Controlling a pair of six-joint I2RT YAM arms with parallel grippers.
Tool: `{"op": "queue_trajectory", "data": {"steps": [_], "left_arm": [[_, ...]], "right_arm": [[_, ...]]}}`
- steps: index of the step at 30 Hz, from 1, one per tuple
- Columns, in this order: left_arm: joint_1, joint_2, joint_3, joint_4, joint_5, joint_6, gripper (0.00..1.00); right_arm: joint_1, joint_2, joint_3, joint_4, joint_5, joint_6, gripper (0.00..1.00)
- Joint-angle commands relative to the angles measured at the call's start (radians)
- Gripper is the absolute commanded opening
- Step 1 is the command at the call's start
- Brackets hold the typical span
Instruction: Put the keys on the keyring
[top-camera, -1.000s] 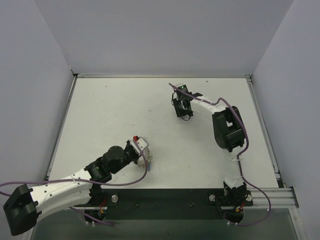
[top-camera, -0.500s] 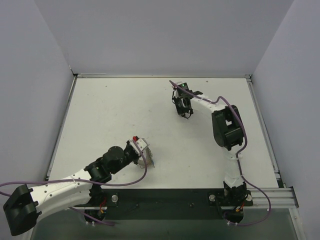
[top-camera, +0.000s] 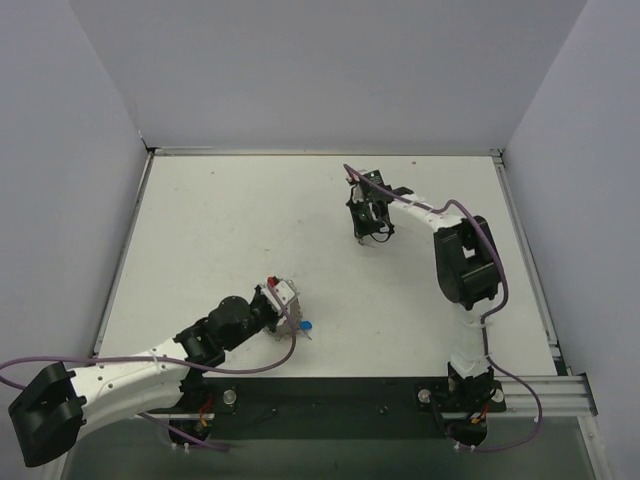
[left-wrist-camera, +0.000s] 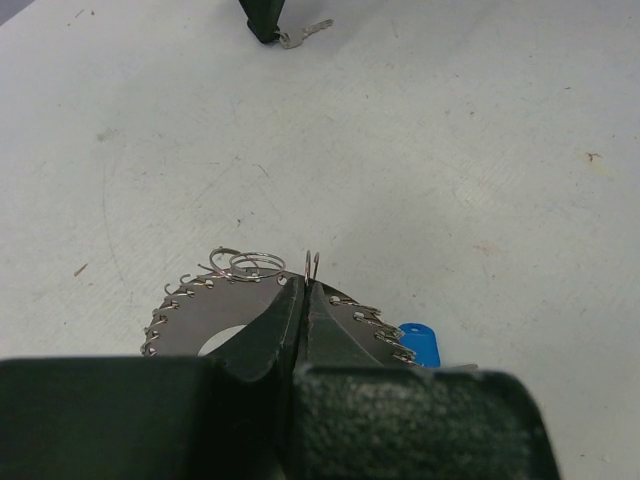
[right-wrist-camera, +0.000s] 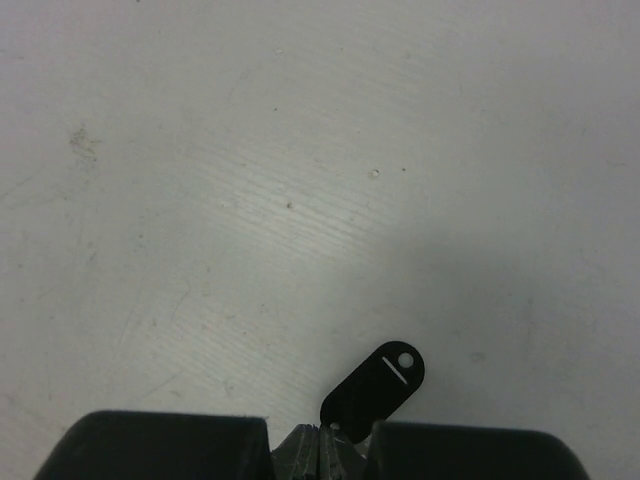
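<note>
The keyring (left-wrist-camera: 190, 315) is a silvery disc-like ring with a wide hole and small hooks along its rim, lying low over the table. My left gripper (left-wrist-camera: 304, 290) is shut on a thin wire loop at its rim. A blue-headed key (left-wrist-camera: 420, 343) hangs at the ring's right edge and also shows in the top view (top-camera: 305, 326). My right gripper (right-wrist-camera: 330, 445) is shut on the blade of a black-headed key (right-wrist-camera: 376, 384) just above the table. In the top view the left gripper (top-camera: 284, 302) is near the front, the right gripper (top-camera: 371, 222) far back.
White table (top-camera: 220, 230) with a raised rim and grey walls around it. A small red spot (top-camera: 271, 279) sits by the left gripper; I cannot tell what it is. The right gripper's tip with a silver blade (left-wrist-camera: 305, 34) shows far off in the left wrist view.
The left gripper has come down slightly and the blue key now shows beside the ring. The right gripper has moved a little and closed on the black key.
</note>
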Motion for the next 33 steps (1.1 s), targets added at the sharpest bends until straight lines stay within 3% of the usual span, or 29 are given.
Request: {"op": "queue_trajectory", "data": {"steps": [1, 9, 13, 15, 16, 17, 21, 33], "left_arm": [[0.006, 0.016, -0.007, 0.112, 0.033, -0.009, 0.00], [0.008, 0.036, -0.010, 0.137, 0.050, -0.006, 0.00], [0.008, 0.030, -0.018, 0.139, 0.053, -0.009, 0.00], [0.008, 0.026, -0.021, 0.136, 0.052, -0.009, 0.00], [0.009, 0.024, -0.023, 0.134, 0.049, -0.009, 0.00], [0.008, 0.021, -0.024, 0.132, 0.049, -0.009, 0.00], [0.008, 0.015, -0.024, 0.131, 0.045, -0.011, 0.00], [0.009, 0.018, -0.032, 0.136, 0.044, -0.008, 0.00]], "right_arm": [[0.011, -0.147, -0.060, -0.005, -0.105, 0.015, 0.00], [0.012, -0.202, -0.131, 0.018, -0.284, 0.061, 0.00], [0.016, -0.193, -0.139, 0.018, -0.278, 0.066, 0.00], [0.023, -0.198, -0.145, 0.015, -0.266, 0.063, 0.09], [0.031, -0.202, -0.147, 0.012, -0.228, 0.048, 0.14], [0.051, -0.207, -0.148, 0.010, -0.205, 0.035, 0.27], [0.120, -0.201, -0.134, -0.014, -0.022, 0.009, 0.48], [0.197, -0.045, 0.073, -0.192, 0.272, 0.170, 0.51]]}}
